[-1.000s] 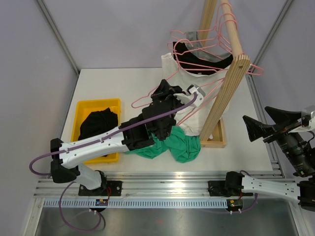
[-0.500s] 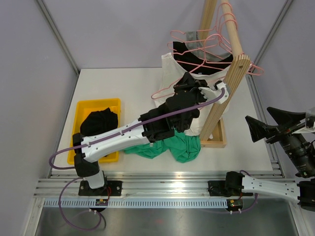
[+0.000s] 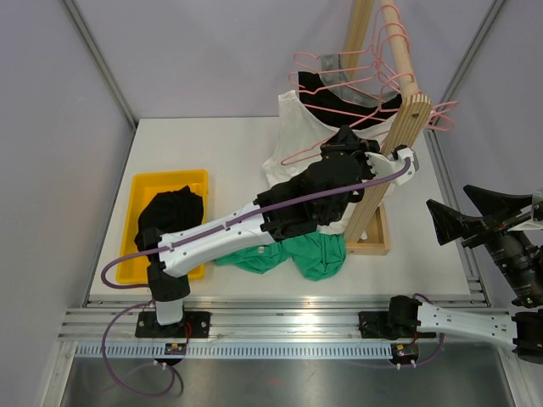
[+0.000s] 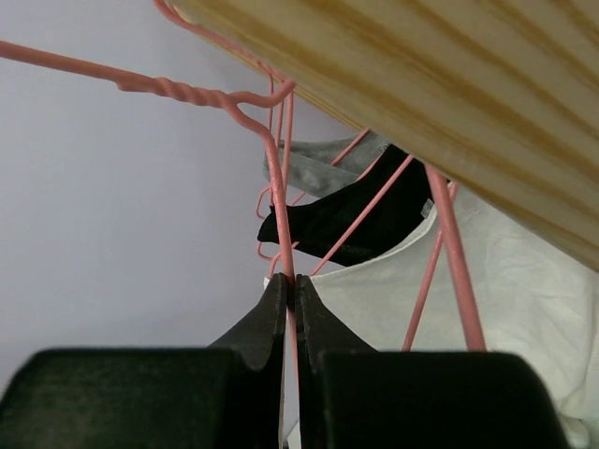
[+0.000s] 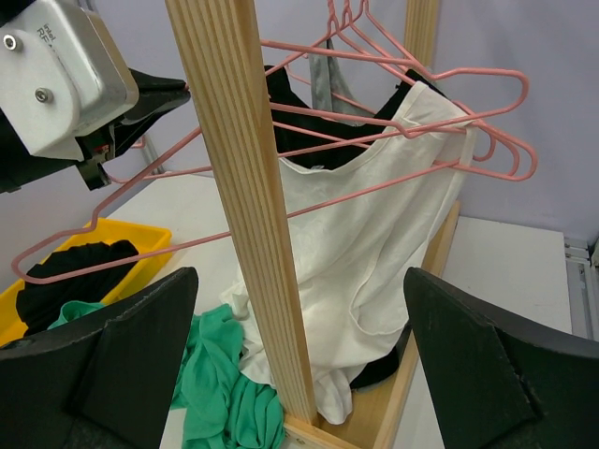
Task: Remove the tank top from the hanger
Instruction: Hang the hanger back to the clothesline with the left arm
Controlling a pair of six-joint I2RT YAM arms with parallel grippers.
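Right now my left pincer [image 4: 292, 285] is pinched fully shut on the thin pink wire of a bare hanger [image 4: 187, 90], gripping it just below the twisted neck. My left arm reaches across the table [image 3: 195, 144] and up to the wooden rack. In my left wrist view the hanger's hook runs out of the left edge; whether it sits over the rail I cannot tell. No cloth hangs on this hanger.

The white tank top [image 5: 374, 234] is on another pink hanger on the rail, just behind the rack's slanted post [image 5: 248, 187]. Its body drapes down past the post, and its hem reaches the rack's base. A black top [image 4: 346, 220] and a grey one [image 4: 314, 168] hang farther back on the same rail, each on its own pink hanger.

My right pincer [image 3: 448, 197] is spread as wide as it goes and holds nothing. It hangs off the table's right edge, well apart from the rack, facing the post and the tank top.

On the table a green cloth [image 3: 314, 254] lies crumpled beside the rack's base, partly under my left arm. A yellow bin [image 3: 144, 182] sits at the left side of the table with a black cloth [image 3: 170, 212] bunched inside it.
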